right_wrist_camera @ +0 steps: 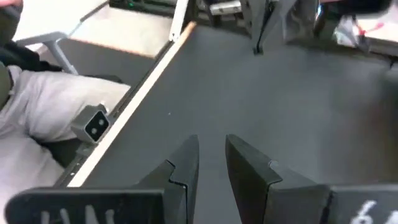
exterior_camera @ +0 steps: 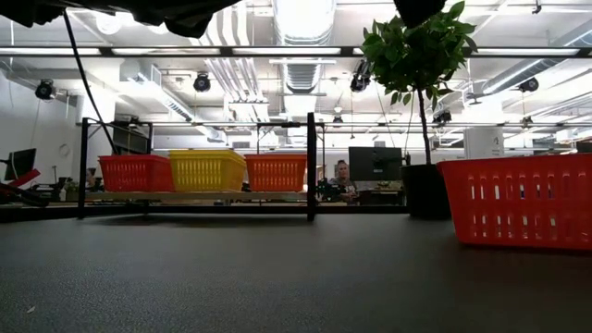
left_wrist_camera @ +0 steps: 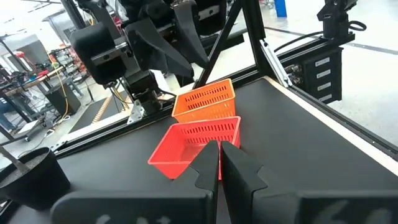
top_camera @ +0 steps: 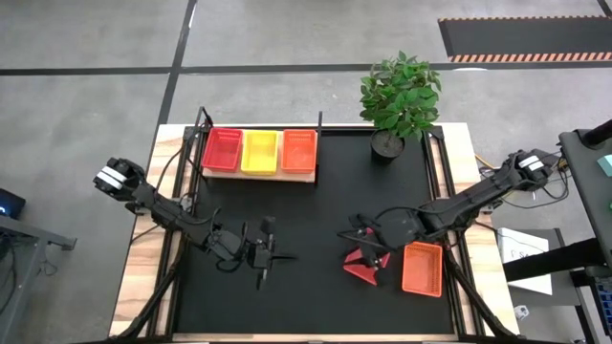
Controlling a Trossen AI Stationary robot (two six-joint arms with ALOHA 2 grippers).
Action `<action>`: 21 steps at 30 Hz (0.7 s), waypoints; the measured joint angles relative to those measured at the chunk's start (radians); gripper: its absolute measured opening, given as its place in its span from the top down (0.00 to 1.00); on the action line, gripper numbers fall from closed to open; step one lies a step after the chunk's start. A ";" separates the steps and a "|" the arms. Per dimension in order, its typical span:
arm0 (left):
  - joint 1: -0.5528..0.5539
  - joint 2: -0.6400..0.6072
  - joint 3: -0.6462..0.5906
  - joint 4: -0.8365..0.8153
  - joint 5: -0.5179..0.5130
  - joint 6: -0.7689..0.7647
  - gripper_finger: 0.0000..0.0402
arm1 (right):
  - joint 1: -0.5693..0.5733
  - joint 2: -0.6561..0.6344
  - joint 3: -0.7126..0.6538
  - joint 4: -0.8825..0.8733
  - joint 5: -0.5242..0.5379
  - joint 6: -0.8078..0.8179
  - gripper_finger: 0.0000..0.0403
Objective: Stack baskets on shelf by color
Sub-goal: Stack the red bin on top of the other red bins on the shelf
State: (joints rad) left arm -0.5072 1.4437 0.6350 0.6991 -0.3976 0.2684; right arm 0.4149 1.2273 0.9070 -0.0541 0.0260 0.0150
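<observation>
On the shelf [top_camera: 258,176] at the far left, a red basket [top_camera: 222,150], a yellow one [top_camera: 260,151] and an orange one [top_camera: 298,150] stand side by side. On the black mat, near right, lie a red basket [left_wrist_camera: 189,146] that sits askew and an orange basket [top_camera: 423,268] beside it. My right gripper [right_wrist_camera: 211,163] hovers over the red basket, open with nothing between its fingers. My left gripper [left_wrist_camera: 221,167] is shut and empty above the mat's middle, pointing at the red basket.
A potted plant [top_camera: 397,100] stands at the mat's far right corner. The shelf's black posts [exterior_camera: 311,166] rise at its ends. The mat between the shelf and the two loose baskets is bare. A person sits in the room beyond the table.
</observation>
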 joint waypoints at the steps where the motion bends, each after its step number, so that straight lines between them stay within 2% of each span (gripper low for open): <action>1: 0.000 0.000 0.000 0.000 0.000 0.000 1.00 | 0.000 0.002 0.013 -0.029 0.000 0.023 0.82; 10: 0.000 -0.035 -0.001 -0.011 -0.003 0.008 1.00 | 0.010 0.055 0.117 -0.215 -0.001 0.176 0.82; 21: -0.002 -0.189 -0.003 -0.230 -0.026 0.027 1.00 | 0.104 0.221 0.278 -0.501 -0.001 0.348 0.80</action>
State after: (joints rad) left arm -0.5087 1.2545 0.6319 0.4691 -0.4240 0.2951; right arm 0.5187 1.4483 1.1849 -0.5553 0.0254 0.3633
